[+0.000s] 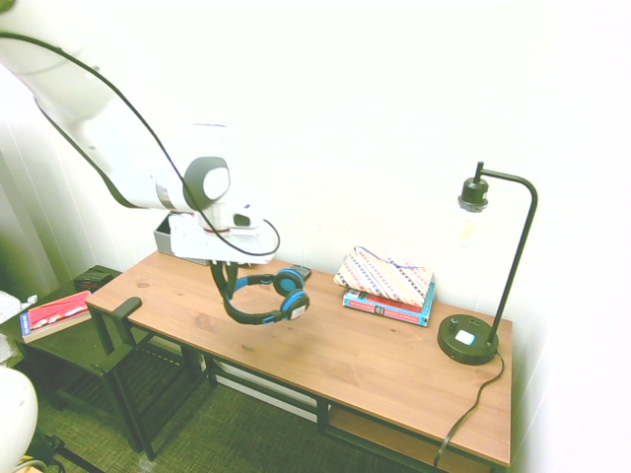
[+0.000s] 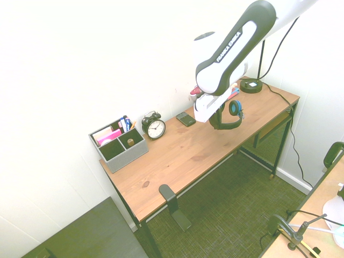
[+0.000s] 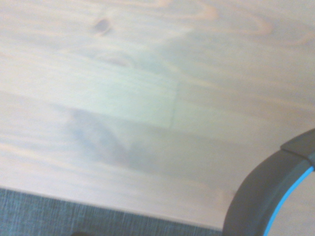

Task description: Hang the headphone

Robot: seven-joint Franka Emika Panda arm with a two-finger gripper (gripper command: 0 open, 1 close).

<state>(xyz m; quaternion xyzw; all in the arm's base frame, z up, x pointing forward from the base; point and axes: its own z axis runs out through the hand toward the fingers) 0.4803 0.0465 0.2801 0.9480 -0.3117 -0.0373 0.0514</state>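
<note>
Being held above the table (image 1: 325, 340) is the headphone (image 1: 268, 301), gripped at its black headband by the end effector (image 1: 227, 284). The end effector is closed on the band, and the blue-and-black ear cups are directed away from it, toward the lamp side. In the wrist view, a curved black section of the headphone with a blue inner edge is seen over the wood grain.

At the table's long front edge, toward the end with the storage box, a black bracket (image 2: 167, 196) is fitted; the headphone is held well apart from it. Behind the headphone, near the wall, a dark calculator (image 2: 186, 119) is laid flat. Beside it, an upright black alarm clock (image 2: 156, 128) is placed, followed by a grey divided storage box (image 2: 128, 157), in which pens and pink items are kept.

Toward the other end, a patterned pouch (image 1: 383, 275) is rested on stacked books (image 1: 387, 308). Beyond these, a black lamp (image 1: 468, 338) with an exposed bulb is positioned. Next to the table, a low dark side table (image 1: 64, 355) is noted, on which further books (image 1: 57, 315) are carried.
</note>
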